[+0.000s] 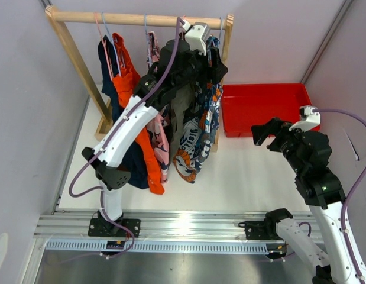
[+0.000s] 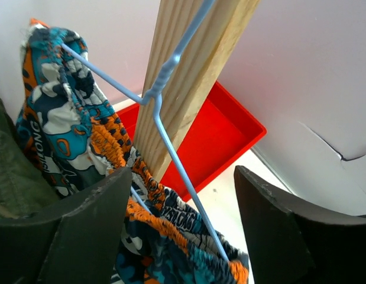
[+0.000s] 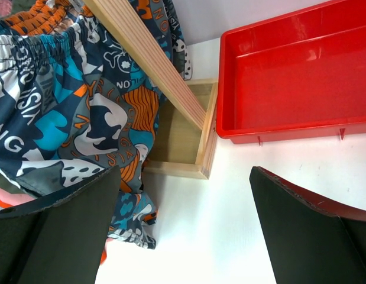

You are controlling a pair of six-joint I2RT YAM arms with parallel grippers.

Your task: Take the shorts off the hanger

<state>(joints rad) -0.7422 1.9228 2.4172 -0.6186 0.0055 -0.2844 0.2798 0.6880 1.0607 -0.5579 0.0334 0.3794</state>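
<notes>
Five pairs of shorts hang on the wooden rack: plain navy, bright orange, pink print, olive green and navy floral. My left gripper is high at the rack's right end. In the left wrist view it is open, with the light blue hanger wire and the floral shorts' waistband between its jaws. My right gripper is open and empty, high over the table to the right of the floral shorts.
A red tray lies on the table right of the rack; it also shows in the right wrist view. The rack's right wooden post and its base frame stand close to both grippers. Grey walls close in at the back and left.
</notes>
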